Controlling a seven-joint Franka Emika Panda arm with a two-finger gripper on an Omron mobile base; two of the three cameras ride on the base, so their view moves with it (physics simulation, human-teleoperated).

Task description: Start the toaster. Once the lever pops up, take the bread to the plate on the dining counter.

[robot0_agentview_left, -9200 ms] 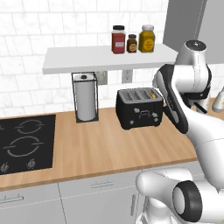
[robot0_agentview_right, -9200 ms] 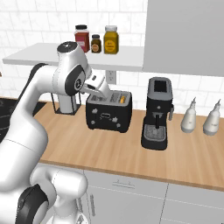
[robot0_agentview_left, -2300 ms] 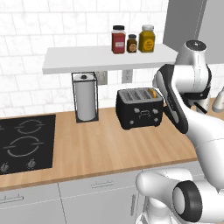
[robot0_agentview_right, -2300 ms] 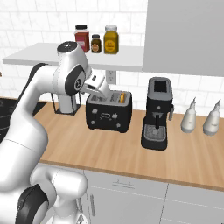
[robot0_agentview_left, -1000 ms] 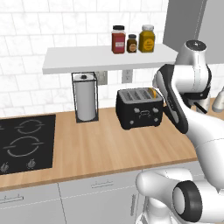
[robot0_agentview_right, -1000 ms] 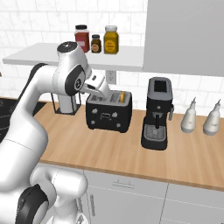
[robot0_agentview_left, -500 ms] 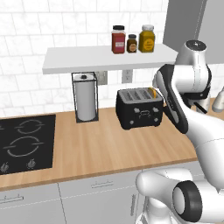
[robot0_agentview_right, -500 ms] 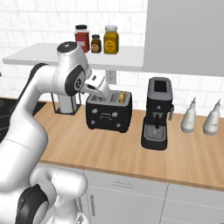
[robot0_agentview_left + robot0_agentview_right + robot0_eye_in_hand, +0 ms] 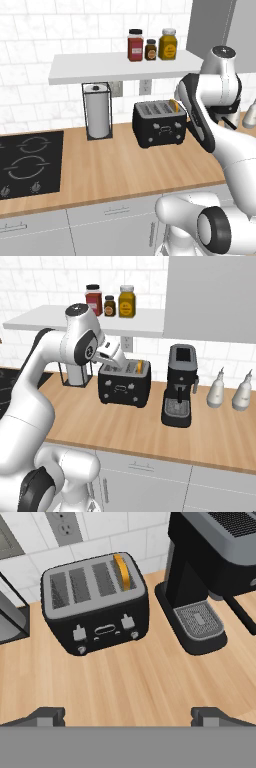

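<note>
The black toaster (image 9: 160, 125) (image 9: 124, 386) (image 9: 95, 604) stands on the wooden wall counter against the tiled wall. The bread (image 9: 174, 105) (image 9: 140, 364) (image 9: 120, 571) sits in its rightmost slot, only the golden crust edge poking out. Two small grey levers (image 9: 78, 632) and a control panel show on the toaster's front. My gripper (image 9: 129, 716) is open and holds nothing; it hovers above and in front of the toaster. In the right base view the white hand (image 9: 111, 352) hangs over the toaster's upper left corner. The plate and the dining counter are out of view.
A black coffee machine (image 9: 180, 385) (image 9: 210, 572) stands close to the toaster's right. A paper towel holder (image 9: 97, 111) is on its left, and a black hob (image 9: 27, 162) further left. Jars (image 9: 150, 45) line the shelf above. Two white bottles (image 9: 230, 391) stand far right.
</note>
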